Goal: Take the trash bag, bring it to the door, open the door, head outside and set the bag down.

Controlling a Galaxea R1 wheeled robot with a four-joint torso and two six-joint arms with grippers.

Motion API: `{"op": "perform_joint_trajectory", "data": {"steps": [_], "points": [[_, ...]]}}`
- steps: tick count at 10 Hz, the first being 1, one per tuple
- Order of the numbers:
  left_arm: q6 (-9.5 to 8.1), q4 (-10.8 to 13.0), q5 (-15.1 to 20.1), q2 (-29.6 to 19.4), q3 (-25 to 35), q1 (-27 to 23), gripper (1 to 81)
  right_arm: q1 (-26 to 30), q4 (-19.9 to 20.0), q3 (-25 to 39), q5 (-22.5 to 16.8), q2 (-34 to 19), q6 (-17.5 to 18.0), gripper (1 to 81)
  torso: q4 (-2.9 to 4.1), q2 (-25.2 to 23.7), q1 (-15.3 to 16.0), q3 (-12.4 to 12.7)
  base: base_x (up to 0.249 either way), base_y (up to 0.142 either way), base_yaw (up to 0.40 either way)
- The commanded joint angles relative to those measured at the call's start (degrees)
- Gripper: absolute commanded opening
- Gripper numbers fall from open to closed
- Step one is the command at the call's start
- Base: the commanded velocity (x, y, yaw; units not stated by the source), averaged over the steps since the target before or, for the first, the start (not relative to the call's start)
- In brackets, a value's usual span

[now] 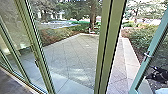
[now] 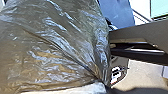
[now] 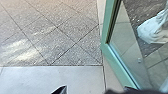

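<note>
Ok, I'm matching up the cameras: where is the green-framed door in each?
Head view: the door stands open at the picture's right, its handle showing.
Left wrist view: a pale green patch past the trash bag; I cannot tell if it is the door.
Right wrist view: its green frame beside the paving.
Landmark: that paving, in the head and right wrist views; uncertain in the left.

Bright daylight outside; pale sun patches dapple the paving (image 1: 80,56), and glare streaks the trash bag (image 2: 57,50).
</note>
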Motion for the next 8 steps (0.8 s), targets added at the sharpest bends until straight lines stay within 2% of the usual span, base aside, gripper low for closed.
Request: {"op": "perform_joint_trajectory", "data": {"steps": [1, 2, 3, 4, 6, 8], "points": [[0.52, 0.3, 4.2, 0.4, 0.3, -1.1, 1.0, -6.4, 14.0, 15.1, -0.9, -3.4, -4.8, 81.1, 0.0, 0.0, 0.0, 0.0, 0.0, 0.0, 0.0], [0.53, 0.4, 4.0, 0.5, 0.3, -1.2, 1.0, -14.3, 9.3, 16.8, 5.4, -2.9, -4.7, 81.1, 0.0, 0.0, 0.0, 0.0, 0.0, 0.0, 0.0], [0.62, 0.4, 4.0, 0.6, 0.3, -1.3, 1.0, -20.6, 1.9, 16.7, 11.6, -1.4, -4.1, 81.1, 0.0, 0.0, 0.0, 0.0, 0.0, 0.0, 0.0], [0.62, 0.4, 4.0, 0.6, 0.3, -1.4, 1.0, -25.5, -2.2, 15.1, 14.6, 0.4, -2.9, 81.1, 0.0, 0.0, 0.0, 0.0, 0.0, 0.0, 0.0], [0.62, 0.4, 4.0, 0.5, 0.3, -1.4, 1.0, -30.9, -3.1, 11.8, 18.7, 2.3, -3.0, 81.1, 0.0, 0.0, 0.0, 0.0, 0.0, 0.0, 0.0], [0.62, 0.4, 3.9, 0.5, 0.3, -1.4, 1.0, -37.3, -7.2, 6.9, 22.4, 5.3, -3.0, 81.1, 0.0, 0.0, 0.0, 0.0, 0.0, 0.0, 0.0]]}}
